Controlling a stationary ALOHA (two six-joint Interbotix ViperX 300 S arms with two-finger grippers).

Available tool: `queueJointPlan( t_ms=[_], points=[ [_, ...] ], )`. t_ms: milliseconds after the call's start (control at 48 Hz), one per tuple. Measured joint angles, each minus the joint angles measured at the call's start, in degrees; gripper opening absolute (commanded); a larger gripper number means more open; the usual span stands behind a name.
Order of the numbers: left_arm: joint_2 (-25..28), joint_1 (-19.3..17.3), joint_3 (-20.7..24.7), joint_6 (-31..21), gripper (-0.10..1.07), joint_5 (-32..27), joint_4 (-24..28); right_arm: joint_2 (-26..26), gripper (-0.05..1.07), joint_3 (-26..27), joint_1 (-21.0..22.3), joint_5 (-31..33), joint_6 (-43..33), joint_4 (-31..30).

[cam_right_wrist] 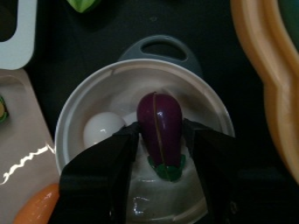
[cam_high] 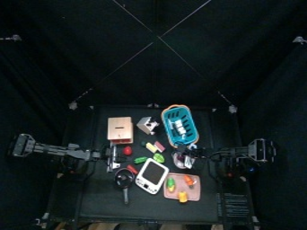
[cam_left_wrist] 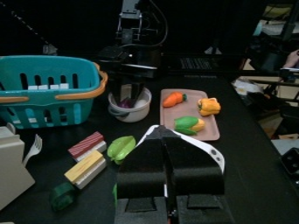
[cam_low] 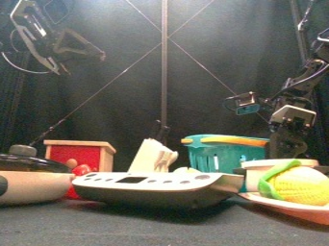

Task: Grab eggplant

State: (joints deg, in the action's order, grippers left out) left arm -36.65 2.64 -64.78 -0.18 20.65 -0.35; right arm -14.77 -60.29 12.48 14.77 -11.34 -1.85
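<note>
The eggplant [cam_right_wrist: 160, 124] lay in a white bowl [cam_right_wrist: 87, 92], a smooth oval dish with a grey loop handle [cam_right_wrist: 156, 48] at one end. It was glossy, dark purple and plump, tapering to a green stem cap, and a white egg-shaped piece [cam_right_wrist: 103, 129] sat just beside it in the same bowl. The right gripper [cam_right_wrist: 156, 157] hung directly over the bowl with its two black jaws spread, one on each side of the stem end, not clenched on it; whether the tips touched the skin I could not tell.

From the left wrist, the right arm [cam_left_wrist: 135, 54] stood over the bowl [cam_left_wrist: 128, 108], which sat between a teal slatted basket [cam_left_wrist: 45, 87] with an orange rim and a pink tray [cam_left_wrist: 207, 122]. The tray held a carrot [cam_left_wrist: 173, 99], a lumpy yellow-orange piece [cam_left_wrist: 209, 106] and an ear of corn [cam_left_wrist: 187, 125]. The left gripper [cam_left_wrist: 170, 175] had its flat black jaws pressed together, holding nothing, above the table, short of a leaf-shaped green piece [cam_left_wrist: 121, 148] and a striped block [cam_left_wrist: 86, 143].

From above, the bowl [cam_high: 184, 161] lay on the right part of the black table [cam_high: 96, 202], below the basket [cam_high: 179, 124], with a wooden box [cam_high: 120, 128] farther left.
</note>
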Motion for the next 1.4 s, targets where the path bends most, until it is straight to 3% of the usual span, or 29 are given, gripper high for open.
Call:
queueJointPlan(
  t_ms=[646,958,1229,1396],
  points=[
    [0.00,0.09,0.00,0.00,0.01,0.00,-0.09,5.19,0.86,2.46,0.09,-0.26,0.00,0.53],
    [0.00,0.09,0.00,0.00,0.01,0.00,0.00,5.54,0.70,2.90,0.09,0.00,0.00,-0.09],
    [0.00,0.00,0.00,0.00,0.01,0.00,-0.09,3.43,0.67,3.69,-0.09,3.60,-0.18,-0.26],
    [0.00,0.09,0.00,0.00,0.01,0.00,0.00,-1.14,0.67,4.66,-0.35,6.59,-0.26,-0.18]
  ],
)
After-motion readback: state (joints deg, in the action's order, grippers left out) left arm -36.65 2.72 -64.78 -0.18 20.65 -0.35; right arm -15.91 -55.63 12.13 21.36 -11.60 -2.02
